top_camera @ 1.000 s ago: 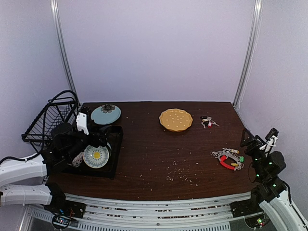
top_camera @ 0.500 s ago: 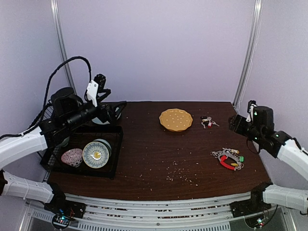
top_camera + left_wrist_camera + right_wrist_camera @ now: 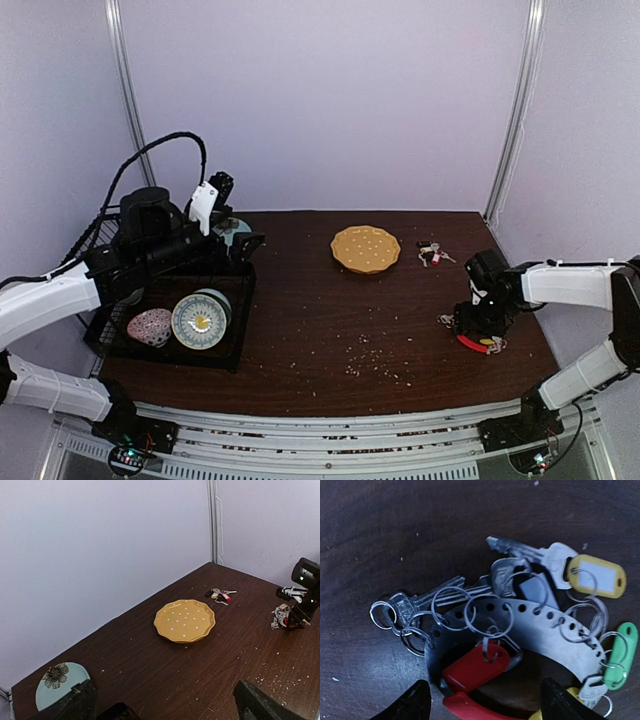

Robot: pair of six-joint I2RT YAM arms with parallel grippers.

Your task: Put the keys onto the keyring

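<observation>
Keyring point(image 3: 520, 615): just ahead, between right fingers point(image 3: 415, 702)
Arc: spans finger to finger
Fingers: right fingers spread; left fingers point(image 3: 260, 705) spread

Dark brown wooden table point(image 3: 330, 320), dusted with pale crumbs point(image 3: 372, 358). Directly under the right pincer point(image 3: 478, 320): silvery perforated metal keyring with red curved section point(image 3: 535, 622). Farther back from it: small bunch of silver keys point(image 3: 432, 252), and off to its left, round yellow dotted ceramic plate point(image 3: 365, 248). Just nearward of the left pincer point(image 3: 245, 245): black rectangular tray point(image 3: 240, 335). Close beside that pincer: pale blue flower-printed plate point(image 3: 60, 682).
</observation>
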